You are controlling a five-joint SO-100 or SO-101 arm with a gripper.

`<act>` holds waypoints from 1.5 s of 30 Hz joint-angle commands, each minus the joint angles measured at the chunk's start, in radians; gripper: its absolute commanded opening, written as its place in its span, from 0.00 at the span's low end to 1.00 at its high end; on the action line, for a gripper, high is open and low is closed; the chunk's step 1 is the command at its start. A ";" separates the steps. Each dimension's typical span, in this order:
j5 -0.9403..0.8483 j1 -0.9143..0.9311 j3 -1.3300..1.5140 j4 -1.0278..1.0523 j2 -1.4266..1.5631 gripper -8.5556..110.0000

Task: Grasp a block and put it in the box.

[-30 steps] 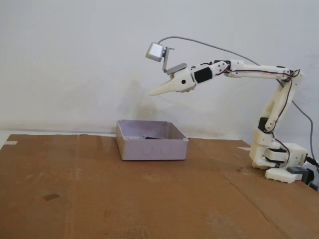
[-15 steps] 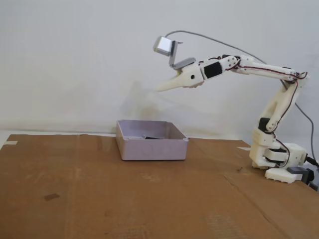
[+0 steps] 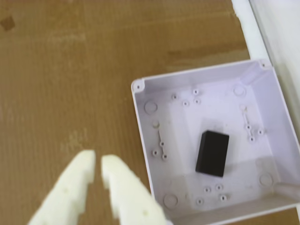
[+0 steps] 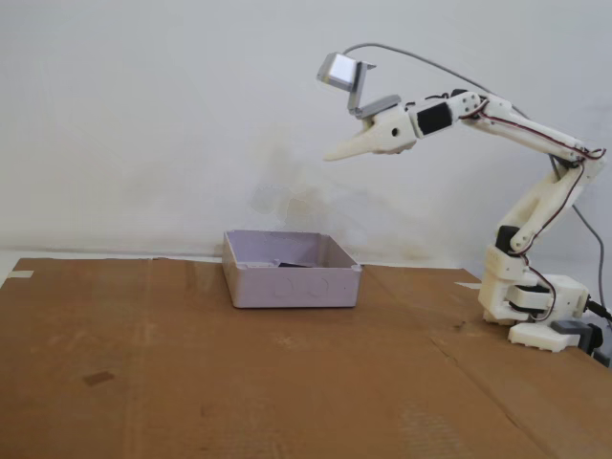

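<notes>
Block point(image 3: 213, 153) lies flat on the floor of the box point(image 4: 292, 289), so I judge the placing done. Fingers point(image 3: 97, 165) hang high above the desk point(image 4: 191, 382), nearly closed with a narrow gap, holding nothing. Only retreat remains.

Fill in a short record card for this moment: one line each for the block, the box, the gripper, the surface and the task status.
block: black block lying flat on the floor of the box, touching no wall
box: pale lilac-grey box, open-topped, with round marks on its floor, standing on the cardboard
gripper: gripper empty, jaws nearly closed with a narrow gap, raised high above the box in the fixed view
surface: brown cardboard sheet covering the table
task status: block already in the box, arm clear of it
</notes>
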 commanded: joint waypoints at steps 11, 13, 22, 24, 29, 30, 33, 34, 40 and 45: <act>-0.008 -0.058 0.247 -0.002 0.267 0.07; -0.005 -0.061 0.291 -0.002 0.308 0.07; -0.009 -0.066 0.480 -0.002 0.502 0.07; -0.009 -0.067 0.526 -0.002 0.549 0.07; -0.009 -0.067 0.643 -0.002 0.680 0.07; -0.009 -0.067 0.670 -0.002 0.707 0.07; -0.009 -0.069 0.749 -0.002 0.790 0.07; -0.009 -0.072 0.770 -0.002 0.818 0.07; -0.009 -0.109 0.894 -0.002 0.939 0.07; -0.009 -0.120 0.960 -0.002 1.011 0.07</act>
